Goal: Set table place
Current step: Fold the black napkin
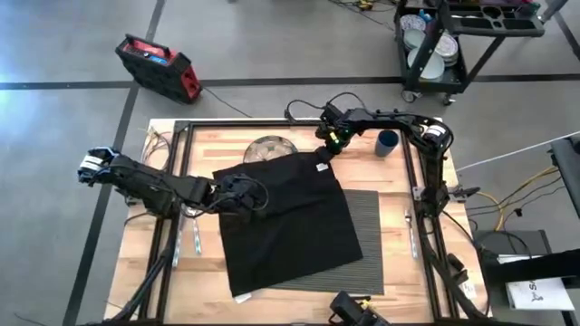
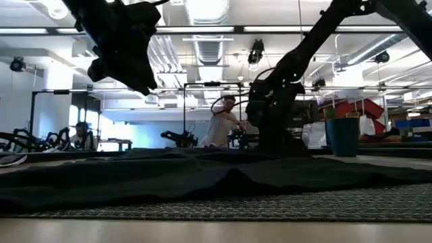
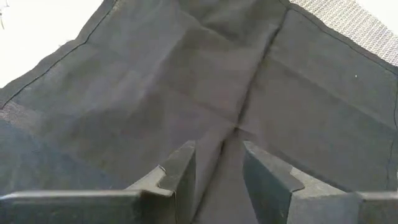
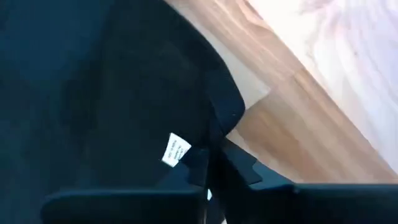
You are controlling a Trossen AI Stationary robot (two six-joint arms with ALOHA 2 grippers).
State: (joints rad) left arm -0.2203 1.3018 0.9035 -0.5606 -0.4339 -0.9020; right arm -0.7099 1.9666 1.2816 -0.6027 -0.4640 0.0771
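On the near half of the tabletop point(image 1: 181, 272) the ribbed grey placemat point(image 1: 364, 237) lies flat, mostly buried under a black cloth napkin point(image 1: 285, 222); only its right and front strips show. Left claw point(image 1: 243, 195) hovers over the napkin's left side, fingers spread, nothing held. Further back, right claw point(image 4: 214, 163) is pinched on the napkin's far corner by the white tag point(image 4: 175, 150). Behind that sit a glass plate point(image 1: 268, 148), partly under the cloth, and a blue cup point(image 1: 387, 142).

Risks: pulling the corner could drag the placemat askew through cloth friction, or the thin pinch slips. A lift toward the back could snag the plate or tip the cup.
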